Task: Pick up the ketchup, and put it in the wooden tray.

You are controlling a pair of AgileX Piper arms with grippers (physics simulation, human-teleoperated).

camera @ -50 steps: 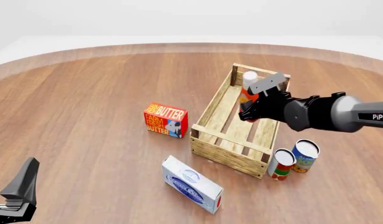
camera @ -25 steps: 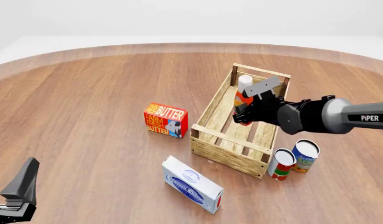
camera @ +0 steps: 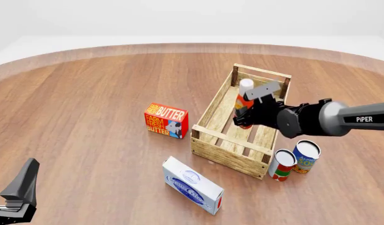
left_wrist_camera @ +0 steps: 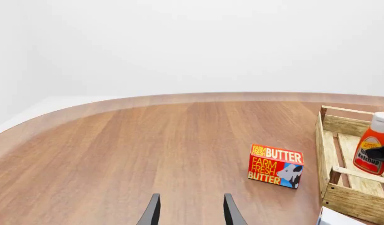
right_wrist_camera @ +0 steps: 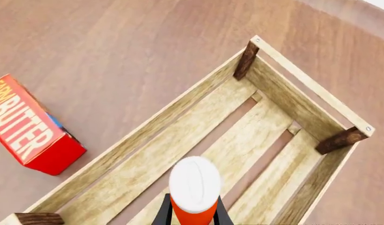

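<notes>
The ketchup (camera: 244, 99), an orange-red bottle with a white cap, stands upright inside the wooden tray (camera: 229, 154), around its middle. My right gripper (camera: 246, 114) is shut on the bottle's body from the right. In the right wrist view the white cap (right_wrist_camera: 195, 183) sits between the two fingers (right_wrist_camera: 162, 216), above the tray's slats (right_wrist_camera: 179, 117). Whether the bottle touches the tray floor is hidden. My left gripper (camera: 17, 197) is open and empty at the near left edge. Its wrist view shows the ketchup (left_wrist_camera: 371, 145) in the tray (left_wrist_camera: 354, 204).
A red-orange butter box (camera: 167, 120) stands left of the tray, also in the left wrist view (left_wrist_camera: 276, 165) and the right wrist view (right_wrist_camera: 29, 126). A white box (camera: 192, 185) lies in front of the tray. Two cans (camera: 281, 165) (camera: 306, 156) stand at its near right corner.
My right gripper has carried the ketchup lower and slightly left, down between the tray walls. The left arm has not moved.
</notes>
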